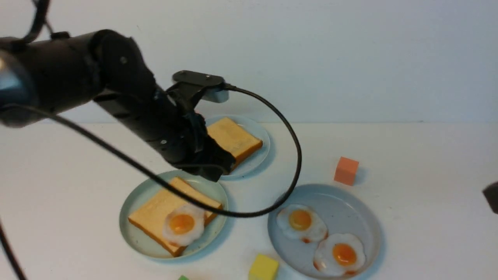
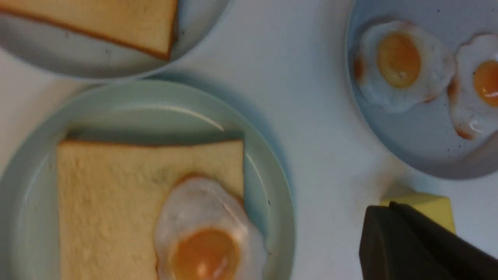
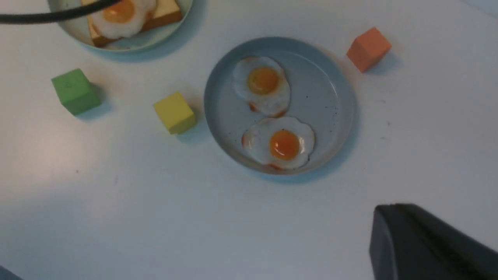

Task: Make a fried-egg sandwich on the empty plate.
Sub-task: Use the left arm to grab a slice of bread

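Risk: the fried egg (image 1: pixel 183 224), overhanging the toast (image 1: pixel 155 210) on the mint-green plate (image 1: pixel 135 198) at lower left, may slide off under the second toast slice (image 1: pixel 233 140). Both the left gripper (image 1: pixel 212 171) and the right gripper (image 1: pixel 492 196) are closed, holding nothing.

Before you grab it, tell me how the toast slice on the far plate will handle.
The toast slice looks thick and square-edged, so probably stiff, not floppy. Lying flat on its light-blue plate, it shouldn't roll. Its matte top likely isn't slippery.

Golden toast (image 1: pixel 155 212), mint plate (image 1: pixel 134 198)
White egg (image 1: pixel 183 225), orange yolk; grey-blue plate (image 1: pixel 350 210); orange cube (image 1: pixel 346 170), yellow cube (image 1: pixel 263 267), green cube (image 3: pixel 75 91).
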Available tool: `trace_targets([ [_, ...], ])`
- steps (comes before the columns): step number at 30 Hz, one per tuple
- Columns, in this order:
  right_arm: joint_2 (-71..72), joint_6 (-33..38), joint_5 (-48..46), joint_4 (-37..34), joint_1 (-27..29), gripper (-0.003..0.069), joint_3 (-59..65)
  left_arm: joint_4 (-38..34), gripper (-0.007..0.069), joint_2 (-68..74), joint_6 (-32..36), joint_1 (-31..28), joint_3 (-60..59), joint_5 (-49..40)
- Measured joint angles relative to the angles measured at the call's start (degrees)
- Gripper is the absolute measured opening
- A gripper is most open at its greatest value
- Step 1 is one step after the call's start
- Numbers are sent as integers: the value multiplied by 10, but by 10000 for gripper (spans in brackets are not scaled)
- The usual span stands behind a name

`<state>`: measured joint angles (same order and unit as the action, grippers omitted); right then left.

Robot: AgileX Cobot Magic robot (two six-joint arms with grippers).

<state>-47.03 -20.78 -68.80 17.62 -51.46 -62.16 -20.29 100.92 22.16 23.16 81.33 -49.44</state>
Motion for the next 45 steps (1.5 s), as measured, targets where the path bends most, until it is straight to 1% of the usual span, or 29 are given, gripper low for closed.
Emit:
trace_targets([
  [1,4,-2,0,-1,0,-3,4,0,-13,9,6,0,10,-2],
  [2,38,-24,-1,-1,0,-3,19,0,-8,41,28,0,51,-7],
  [3,51,-33,-2,0,0,-3,24,0,-1,57,40,0,67,-7],
  [7,81,-54,-6,-1,0,0,40,1,57,97,74,0,113,14],
  [8,88,-59,-6,-1,0,0,48,6,120,116,93,0,135,34],
  [9,88,-60,-6,-1,0,1,49,8,162,127,104,0,144,47],
  [10,88,-60,-6,-1,0,1,50,9,162,129,106,0,144,49],
  [11,88,-61,-5,-1,0,3,52,17,247,149,121,0,155,75],
  [12,88,-61,-5,-1,0,3,53,21,293,160,125,0,158,92],
  [13,88,-61,-5,-1,0,3,54,23,302,162,126,0,158,95],
  [14,88,-61,-5,-1,0,3,54,27,356,174,128,0,160,119],
  [15,88,-61,-5,-1,0,5,54,32,393,189,130,0,160,138],
  [17,88,-61,-5,-1,0,6,54,33,430,208,130,0,160,159],
  [20,88,-61,-5,0,0,6,54,34,443,230,130,0,160,171],
  [25,88,-61,-5,-4,0,8,54,57,422,252,131,0,161,193],
  [31,88,-61,-5,-17,0,8,54,72,349,257,131,0,163,197],
  [32,88,-61,-5,-20,0,8,54,74,308,257,131,0,163,197],
  [33,88,-61,-5,-20,0,8,54,74,303,257,131,0,163,197],
  [36,88,-61,-5,-20,0,8,54,77,203,257,131,-2,163,197],
  [37,88,-61,-5,-20,0,8,54,77,190,257,131,-2,163,197],
  [38,88,-61,-5,-20,0,9,54,77,148,257,131,-3,164,198],
  [43,88,-61,-5,-23,0,11,54,77,7,257,131,-3,164,197],
  [45,88,-61,-5,-26,0,14,54,77,-13,257,131,-3,164,197],
])
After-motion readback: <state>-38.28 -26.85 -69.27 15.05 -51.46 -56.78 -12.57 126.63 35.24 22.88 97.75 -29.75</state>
